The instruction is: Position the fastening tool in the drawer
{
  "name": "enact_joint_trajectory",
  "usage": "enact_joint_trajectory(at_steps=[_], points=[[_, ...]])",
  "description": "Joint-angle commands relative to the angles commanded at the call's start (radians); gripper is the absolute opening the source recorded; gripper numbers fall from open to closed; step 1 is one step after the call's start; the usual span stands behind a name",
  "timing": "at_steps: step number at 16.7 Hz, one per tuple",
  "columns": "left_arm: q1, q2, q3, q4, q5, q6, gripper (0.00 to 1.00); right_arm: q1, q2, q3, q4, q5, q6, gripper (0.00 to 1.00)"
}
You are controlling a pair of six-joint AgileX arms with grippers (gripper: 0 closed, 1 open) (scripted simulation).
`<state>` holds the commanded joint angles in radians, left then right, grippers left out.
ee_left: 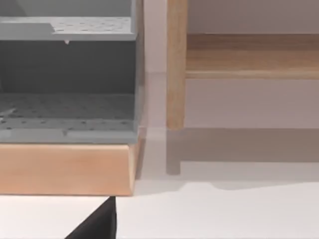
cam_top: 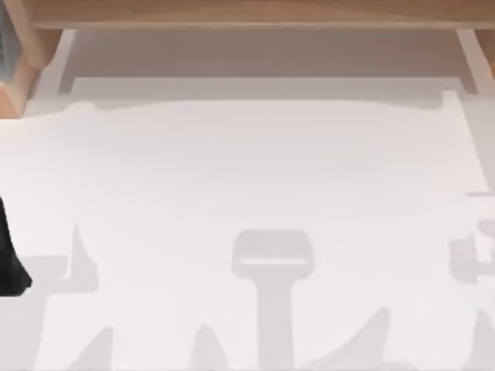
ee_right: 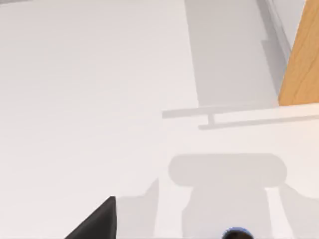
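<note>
1. The left arm is a black shape at the left edge of the top view, low in the frame, over the white table; grey shadows of both arms lie across the lower part of the frame.
2. In the left wrist view a black piece of the left gripper sits closest to the camera, above the table; whether it is apart or together cannot be told.
3. In the right wrist view a black piece of the right gripper hangs over bare table; its state cannot be told either.
4. Near the right gripper, apart from it, a small dark rounded object with a blue rim shows in part; whether this is the fastening tool cannot be told, so the tool's place relative to either gripper cannot be told.
5. Farther off, ahead of the left gripper, stands the grey drawer unit on a wooden base; its compartments face the camera; in the top view it sits in the upper left corner.
6. Farthest, a wooden frame runs along the upper edge of the top view.
</note>
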<state>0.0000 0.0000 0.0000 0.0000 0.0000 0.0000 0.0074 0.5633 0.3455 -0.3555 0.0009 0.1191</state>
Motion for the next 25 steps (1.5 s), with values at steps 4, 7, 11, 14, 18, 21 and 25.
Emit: enact_joint_trajectory(at_steps=[4, 7, 11, 14, 18, 21, 25], points=[[0.000, 0.000, 0.000, 0.000, 0.000, 0.000, 1.00, 0.004, 0.386, 0.220, -0.197, -0.006, 0.081, 1.00], [0.000, 0.000, 0.000, 0.000, 0.000, 0.000, 1.00, 0.007, 0.649, 0.368, -0.337, -0.009, 0.134, 1.00], [0.000, 0.000, 0.000, 0.000, 0.000, 0.000, 1.00, 0.010, 0.905, 0.514, -0.488, -0.007, 0.185, 1.00], [0.000, 0.000, 0.000, 0.000, 0.000, 0.000, 1.00, 0.011, 1.000, 0.572, -0.551, -0.005, 0.206, 1.00], [0.000, 0.000, 0.000, 0.000, 0.000, 0.000, 1.00, 0.011, 1.015, 0.581, -0.562, -0.004, 0.209, 1.00], [0.000, 0.000, 0.000, 0.000, 0.000, 0.000, 1.00, 0.009, 1.015, 0.575, -0.557, -0.004, 0.208, 1.00], [0.000, 0.000, 0.000, 0.000, 0.000, 0.000, 1.00, 0.011, 1.067, 0.522, -0.446, -0.004, 0.210, 1.00]])
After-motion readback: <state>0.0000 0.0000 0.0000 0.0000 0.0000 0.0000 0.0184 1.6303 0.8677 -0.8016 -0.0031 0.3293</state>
